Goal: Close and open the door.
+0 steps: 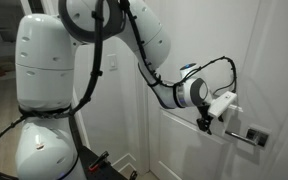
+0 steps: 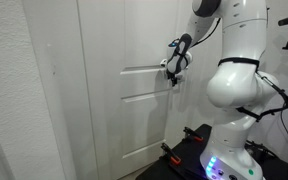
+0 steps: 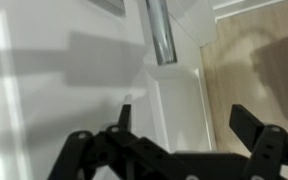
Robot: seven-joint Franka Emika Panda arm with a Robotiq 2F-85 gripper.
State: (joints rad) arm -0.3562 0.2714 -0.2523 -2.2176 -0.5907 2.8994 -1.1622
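The hand point(image 1: 206, 122) is held wide open just beside the handle point(image 1: 247, 135) of the door point(image 1: 276, 60); nothing is gripped.

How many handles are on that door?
1: a silver lever handle on the door, beside the gripper. Another on the far side may be hidden.

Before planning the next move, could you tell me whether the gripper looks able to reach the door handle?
Probably yes: the gripper is open, and the handle lies just ahead of it on the door with nothing in between.
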